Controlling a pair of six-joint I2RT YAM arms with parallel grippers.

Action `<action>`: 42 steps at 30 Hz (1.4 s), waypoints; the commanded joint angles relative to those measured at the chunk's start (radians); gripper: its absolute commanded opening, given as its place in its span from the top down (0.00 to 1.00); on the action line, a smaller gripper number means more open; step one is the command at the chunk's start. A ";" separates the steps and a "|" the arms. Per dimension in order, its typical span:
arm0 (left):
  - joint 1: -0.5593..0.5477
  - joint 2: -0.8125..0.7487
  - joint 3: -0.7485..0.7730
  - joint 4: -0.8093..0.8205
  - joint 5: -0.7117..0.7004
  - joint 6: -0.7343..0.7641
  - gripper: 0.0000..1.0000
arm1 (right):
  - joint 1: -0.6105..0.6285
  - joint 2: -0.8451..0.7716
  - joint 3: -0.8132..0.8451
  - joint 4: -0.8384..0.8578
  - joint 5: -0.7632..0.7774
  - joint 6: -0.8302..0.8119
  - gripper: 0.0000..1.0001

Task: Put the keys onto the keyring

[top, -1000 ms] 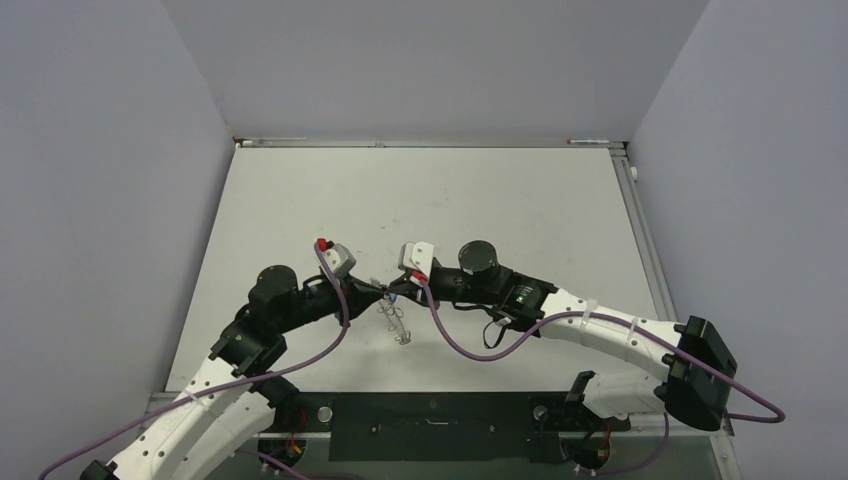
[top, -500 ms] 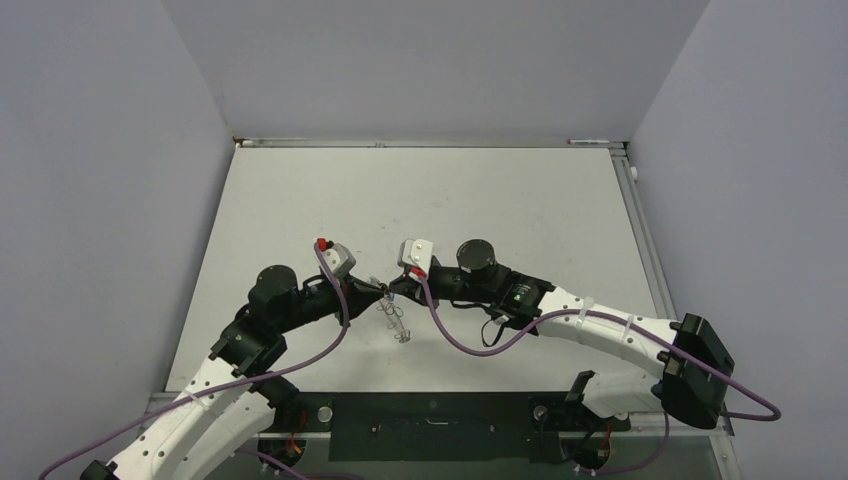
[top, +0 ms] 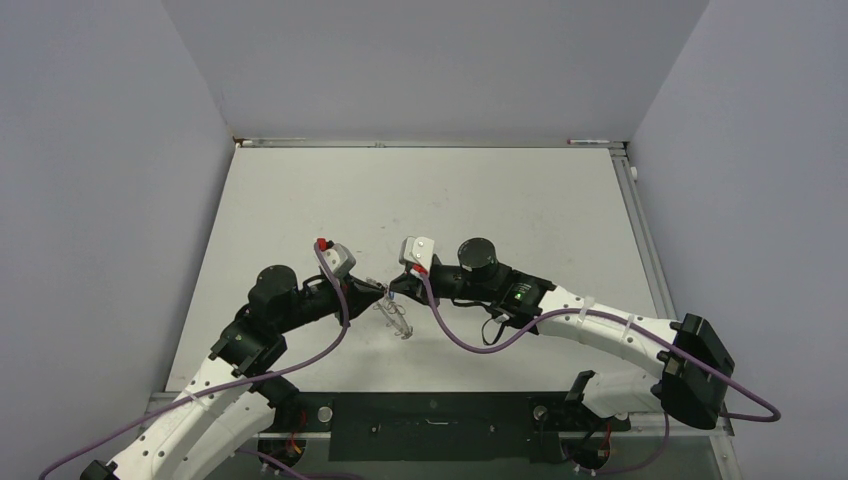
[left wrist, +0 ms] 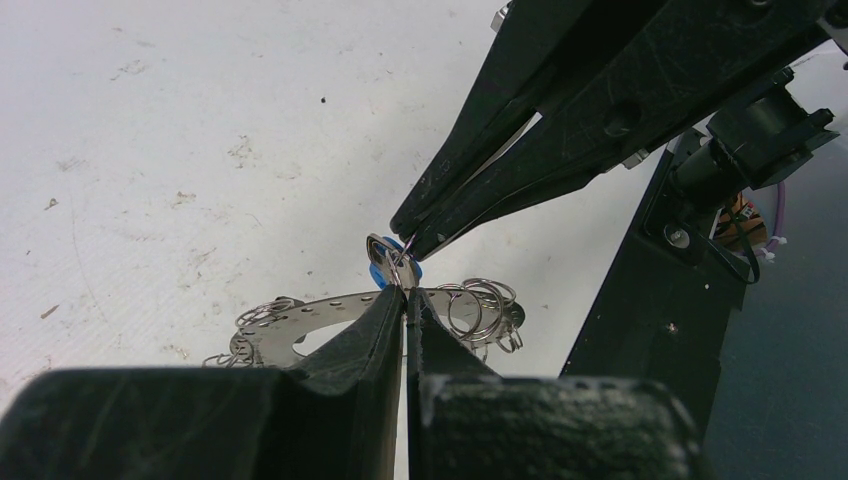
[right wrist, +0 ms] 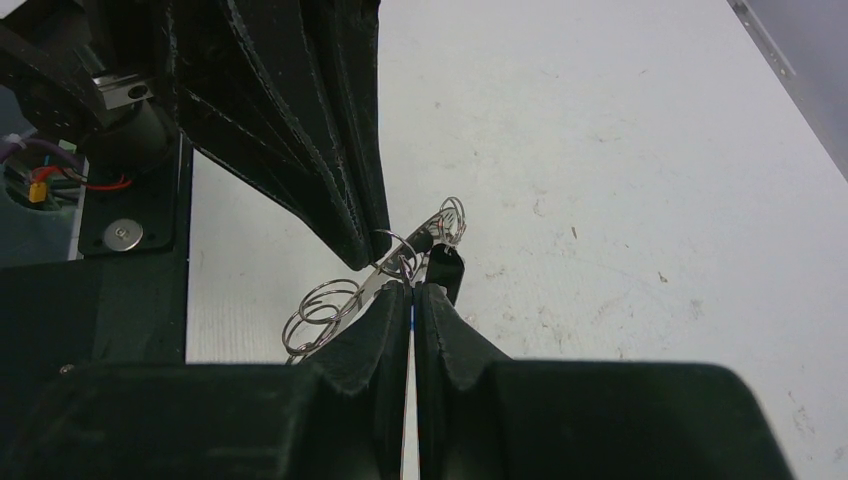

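Both grippers meet tip to tip above the table's middle. My left gripper (top: 381,292) (left wrist: 405,296) is shut on the edge of the keyring (left wrist: 330,312), a flat grey ring with wire loops that hangs below the tips in the top view (top: 394,316). My right gripper (top: 394,291) (right wrist: 412,288) is shut on the blue key (left wrist: 392,270); only a blue sliver shows between its fingers. The black key (right wrist: 447,270) hangs at a wire loop just beyond my right fingertips. Several wire loops (right wrist: 320,312) stick out to the left of them.
The white table (top: 450,200) is scuffed and walled by grey panels on three sides. A black base plate (top: 430,425) runs along the near edge between the arm mounts. Purple cables loop beside both arms.
The grippers stay tip to tip. The right arm has edged slightly left, and the hanging keyring has tilted a little.
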 commanded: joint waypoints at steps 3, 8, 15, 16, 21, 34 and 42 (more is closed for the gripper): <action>-0.007 -0.018 0.030 0.067 0.019 0.002 1.00 | -0.020 -0.013 0.025 0.052 0.000 0.000 0.95; -0.007 -0.022 0.030 0.067 0.016 0.003 1.00 | -0.020 -0.012 0.024 0.051 -0.003 0.000 0.95; -0.007 -0.026 0.030 0.066 0.013 0.003 1.00 | -0.025 -0.017 0.016 0.060 0.010 0.007 0.95; -0.007 -0.026 0.030 0.066 0.013 0.003 1.00 | -0.025 -0.016 0.014 0.062 0.010 0.007 0.95; -0.007 -0.027 0.030 0.066 0.012 0.005 1.00 | -0.025 -0.018 0.014 0.062 0.013 0.008 0.95; -0.007 -0.026 0.030 0.064 0.010 0.005 1.00 | -0.031 -0.021 0.010 0.065 0.016 0.018 0.87; -0.007 -0.026 0.030 0.064 0.009 0.005 1.00 | -0.034 -0.026 0.005 0.070 0.001 0.016 0.95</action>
